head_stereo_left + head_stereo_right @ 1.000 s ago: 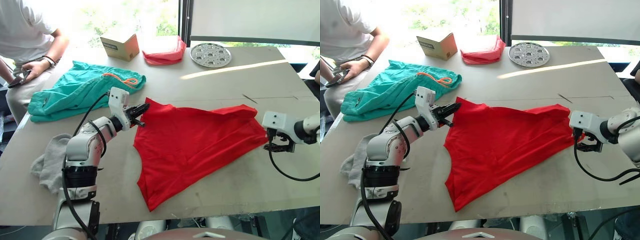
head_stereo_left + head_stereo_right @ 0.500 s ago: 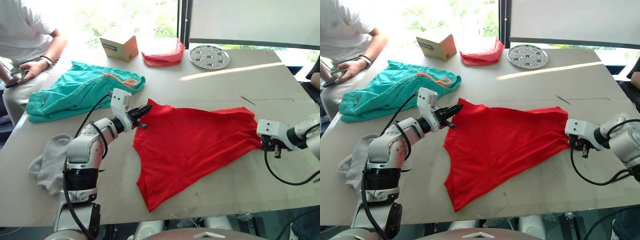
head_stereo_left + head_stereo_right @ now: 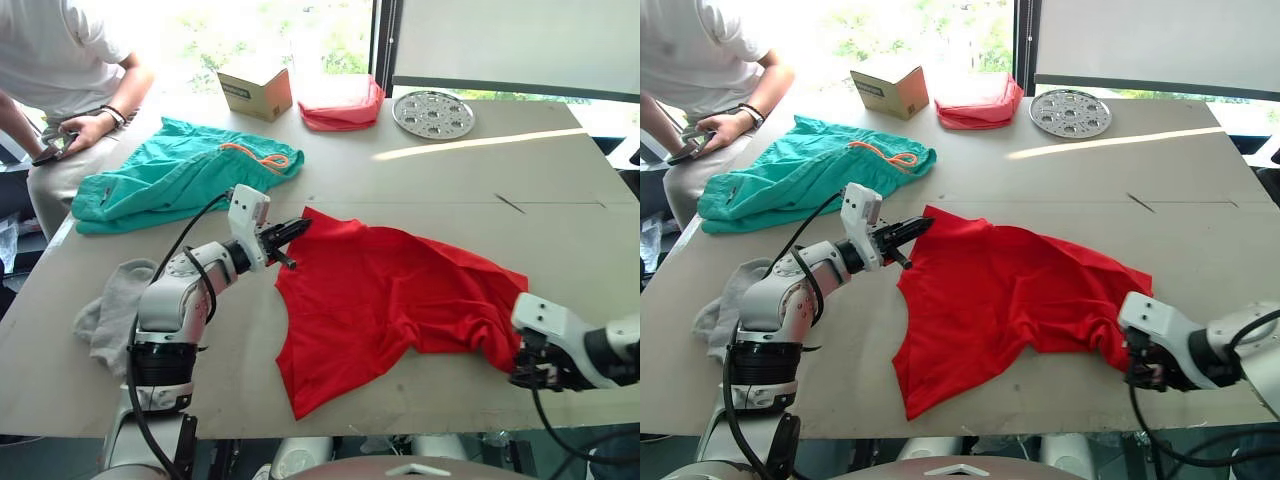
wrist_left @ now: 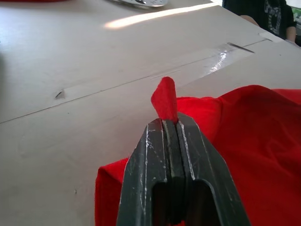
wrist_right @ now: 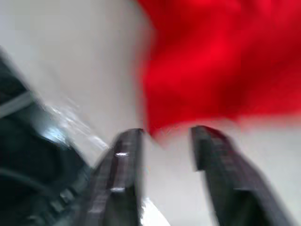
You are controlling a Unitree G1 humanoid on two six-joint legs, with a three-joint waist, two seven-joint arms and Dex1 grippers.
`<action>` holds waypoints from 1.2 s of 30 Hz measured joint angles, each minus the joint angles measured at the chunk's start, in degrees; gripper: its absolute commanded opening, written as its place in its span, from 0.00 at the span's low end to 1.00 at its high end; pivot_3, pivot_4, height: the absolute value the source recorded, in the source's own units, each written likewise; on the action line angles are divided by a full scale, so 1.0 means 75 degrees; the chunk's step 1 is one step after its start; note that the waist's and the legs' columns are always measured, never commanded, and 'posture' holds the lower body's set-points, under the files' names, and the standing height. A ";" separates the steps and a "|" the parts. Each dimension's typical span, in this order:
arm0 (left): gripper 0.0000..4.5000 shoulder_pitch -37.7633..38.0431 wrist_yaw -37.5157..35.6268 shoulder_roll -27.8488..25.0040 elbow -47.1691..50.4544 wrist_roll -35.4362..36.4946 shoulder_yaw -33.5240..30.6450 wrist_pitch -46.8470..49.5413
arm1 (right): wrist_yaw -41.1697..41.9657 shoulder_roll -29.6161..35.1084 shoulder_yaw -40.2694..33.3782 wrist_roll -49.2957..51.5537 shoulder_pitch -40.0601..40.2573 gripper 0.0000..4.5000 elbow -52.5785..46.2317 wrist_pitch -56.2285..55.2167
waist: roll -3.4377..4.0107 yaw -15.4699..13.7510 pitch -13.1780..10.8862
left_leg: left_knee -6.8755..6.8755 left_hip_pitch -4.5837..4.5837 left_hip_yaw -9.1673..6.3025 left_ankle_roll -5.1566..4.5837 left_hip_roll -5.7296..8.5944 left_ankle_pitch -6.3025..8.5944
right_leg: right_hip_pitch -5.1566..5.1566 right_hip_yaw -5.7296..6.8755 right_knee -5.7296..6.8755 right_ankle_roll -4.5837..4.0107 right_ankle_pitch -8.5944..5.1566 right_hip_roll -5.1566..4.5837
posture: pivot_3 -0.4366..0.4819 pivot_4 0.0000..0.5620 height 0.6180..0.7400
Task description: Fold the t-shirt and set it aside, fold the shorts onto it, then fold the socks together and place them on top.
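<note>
L claw (image 4: 170, 123) is closed on a corner of the t-shirt (image 3: 390, 300), which lies crumpled on the table (image 3: 420, 180) centre-right. R claw (image 5: 162, 136) is open at the shirt's right edge, w/ fabric just beyond its fingertips. Shorts (image 3: 170, 180) lie far left, socks (image 3: 110, 315) near left edge.

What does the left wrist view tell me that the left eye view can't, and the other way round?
The left wrist view: the left gripper clamped on a red flap of the t-shirt, fingers pressed together. The left eye view: the whole layout, with the shorts and socks on the left of the table, and the right gripper at the shirt's right corner near the front edge. Both show red cloth on the table.
</note>
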State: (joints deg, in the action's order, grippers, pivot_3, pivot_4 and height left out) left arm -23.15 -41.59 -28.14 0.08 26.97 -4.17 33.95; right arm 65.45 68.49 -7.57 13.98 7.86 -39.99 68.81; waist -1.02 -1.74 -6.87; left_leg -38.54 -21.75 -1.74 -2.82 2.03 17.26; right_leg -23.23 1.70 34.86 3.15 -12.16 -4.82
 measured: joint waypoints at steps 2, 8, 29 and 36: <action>0.00 -0.0070 -0.0067 0.0011 -0.0080 -0.0008 0.0039 -0.0026 | 0.0067 0.0094 -0.0499 0.0054 0.0270 0.64 0.0176 -0.0182 | 0.0000 0.0018 0.0000 | 0.0000 0.0003 -0.0003 0.0001 -0.0010 -0.0001 | 0.0000 0.0002 0.0002 0.0000 0.0000 0.0038 | 0.48 0.27 1.00; 0.00 -0.0217 -0.0114 0.0032 -0.0179 -0.0058 0.0047 -0.0100 | -0.0679 -0.0556 -0.1309 0.0192 -0.0835 0.64 0.0998 -0.0980 | -0.0003 0.0140 0.0001 | 0.0001 0.0019 0.0002 0.0001 -0.0013 0.0000 | 0.0008 -0.0012 0.0002 0.0001 0.0001 0.0049 | 0.48 0.27 1.00; 0.00 0.0115 0.0020 0.0033 0.0211 -0.0115 0.0021 -0.0068 | -0.2449 -0.2154 -0.0048 0.1507 -0.2593 0.64 0.2008 0.1536 | 0.0008 0.0126 -0.0006 | 0.0003 0.0010 -0.0017 0.0007 -0.0014 -0.0003 | 0.0005 -0.0023 0.0003 0.0000 0.0001 0.0044 | 0.48 0.27 1.00; 0.00 0.0116 0.0082 0.0033 0.0213 -0.0108 0.0019 -0.0009 | -0.3019 -0.2689 -0.0056 0.1757 -0.2922 0.64 0.2500 0.1654 | 0.0010 0.0123 -0.0006 | 0.0005 0.0007 -0.0018 0.0007 -0.0012 -0.0003 | 0.0004 -0.0020 0.0002 0.0000 0.0000 0.0046 | 0.48 0.27 1.00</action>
State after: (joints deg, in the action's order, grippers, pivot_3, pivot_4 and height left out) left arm -22.28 -40.98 -27.89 1.68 26.16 -4.02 33.89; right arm 42.81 48.32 -7.99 27.16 -14.05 -21.24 81.22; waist -0.95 -0.82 -6.92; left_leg -38.51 -21.70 -1.88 -2.77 1.94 17.24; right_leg -23.20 1.55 34.88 3.15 -12.16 -4.47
